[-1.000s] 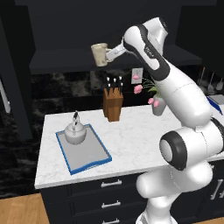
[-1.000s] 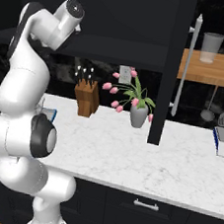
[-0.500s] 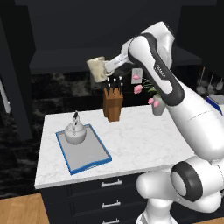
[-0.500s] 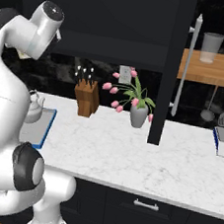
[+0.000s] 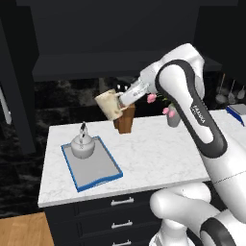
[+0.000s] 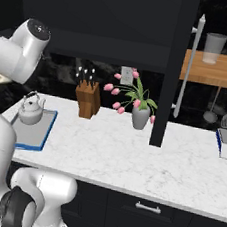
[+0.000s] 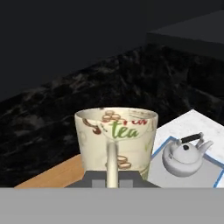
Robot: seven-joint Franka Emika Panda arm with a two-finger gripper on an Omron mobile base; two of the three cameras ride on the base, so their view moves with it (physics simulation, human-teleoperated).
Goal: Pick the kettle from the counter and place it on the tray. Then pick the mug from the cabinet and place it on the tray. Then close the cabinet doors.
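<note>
Left base view: the mug sits at centre frame, held at the end of the gripper, tilted with its mouth toward the upper left. It hangs in the air above the counter, in front of the knife block and up and to the right of the tray. Half a second ago the mug was higher in the frame, up near the dark cabinet shelf; it has come down and toward the tray since. The arm's elbow has swung lower and nearer the camera as well.

Hand view: mug fills lower centre, upright in this view, handle facing the camera, "tea" lettering on its wall. The fingers are clenched on the mug at its handle side; the pads themselves are mostly hidden behind the grey band, so the exact contact cannot be made out.

Kettle stands upright on the tray's far left portion, handle up. Same place as in the earlier frames. In the hand view the kettle is at lower right, on the tray, just beside the mug's edge in the frame.

Right base view: kettle on the tray at left edge of frame; knife block and a vase of pink flowers stand at mid counter. An open cabinet door hangs at upper centre, its silver bar handle on the right side.
</note>
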